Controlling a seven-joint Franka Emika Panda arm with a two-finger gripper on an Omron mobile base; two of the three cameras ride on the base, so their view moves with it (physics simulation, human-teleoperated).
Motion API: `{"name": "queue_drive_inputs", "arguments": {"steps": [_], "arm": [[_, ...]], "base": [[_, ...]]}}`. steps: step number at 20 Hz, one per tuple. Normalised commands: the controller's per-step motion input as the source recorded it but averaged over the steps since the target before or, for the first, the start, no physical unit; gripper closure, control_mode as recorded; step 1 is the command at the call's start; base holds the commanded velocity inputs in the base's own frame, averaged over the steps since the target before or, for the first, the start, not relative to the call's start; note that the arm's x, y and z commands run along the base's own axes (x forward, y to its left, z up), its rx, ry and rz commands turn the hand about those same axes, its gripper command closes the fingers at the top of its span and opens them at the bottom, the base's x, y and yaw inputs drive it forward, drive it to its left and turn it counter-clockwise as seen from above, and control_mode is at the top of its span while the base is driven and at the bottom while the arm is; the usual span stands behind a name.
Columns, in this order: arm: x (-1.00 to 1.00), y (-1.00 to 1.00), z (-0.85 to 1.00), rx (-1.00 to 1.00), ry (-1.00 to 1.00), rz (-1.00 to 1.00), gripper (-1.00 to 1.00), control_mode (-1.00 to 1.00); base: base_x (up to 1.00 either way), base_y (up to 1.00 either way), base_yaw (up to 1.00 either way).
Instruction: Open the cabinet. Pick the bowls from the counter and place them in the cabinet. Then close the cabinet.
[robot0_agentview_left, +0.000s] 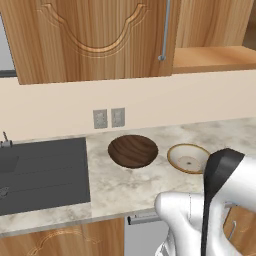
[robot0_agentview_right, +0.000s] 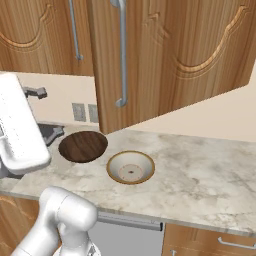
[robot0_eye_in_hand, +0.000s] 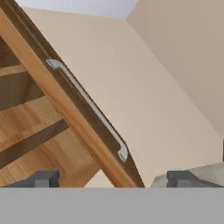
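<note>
- On the pale marbled counter (robot0_agentview_left: 120, 187), two bowls sit side by side, apart from each other: the dark wooden bowl (robot0_agentview_left: 133, 150) nearer the sink (robot0_agentview_left: 42, 172), the tan bowl (robot0_agentview_left: 188, 158) with its pale speckled inside to the right of it.
- Seen from the right base camera, the same pair lies in front of the wall: wooden bowl (robot0_agentview_right: 83, 146) left, tan bowl (robot0_agentview_right: 130, 167) right, both upright and empty on the counter (robot0_agentview_right: 200, 175).
- Above them hangs the brown wooden cabinet (robot0_agentview_left: 95, 35); one door stands swung out over the worktop, its long grey bar handle (robot0_agentview_right: 122, 55) running down its edge, and a bare wooden shelf (robot0_agentview_left: 215, 57) shows inside to the right in the left base view.
- Two wall sockets (robot0_agentview_left: 108, 118) sit on the cream wall between cabinet and counter.
- From the hand camera, the gripper (robot0_eye_in_hand: 113, 178) shows its two dark fingertips (robot0_eye_in_hand: 43, 178) set wide apart at the bottom of the picture, with nothing between them and nothing held.
- Just beyond the spread tips runs the open door's edge and its grey handle (robot0_eye_in_hand: 89, 107), slanting across the view; the tips do not touch it.
- Wooden shelves (robot0_eye_in_hand: 30, 131) of the cabinet interior lie to the left of that door edge.
</note>
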Motion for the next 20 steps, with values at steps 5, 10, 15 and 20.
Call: {"name": "queue_drive_inputs", "arguments": {"steps": [5, 10, 15, 20], "arm": [[0.83, -0.01, 0.0, 0.0, 0.04, -0.11, -1.0, -1.0], [0.63, 0.0, 0.0, 0.0, 0.02, -0.01, -1.0, -1.0], [0.42, -0.02, 0.0, 0.0, 0.0, 0.0, -1.0, -1.0], [0.39, -0.11, 0.0, 0.0, 0.0, -0.03, -1.0, -1.0]], "base": [[0.0, 0.0, 0.0], [0.0, 0.0, 0.0], [0.0, 0.0, 0.0], [0.0, 0.0, 0.0]]}}
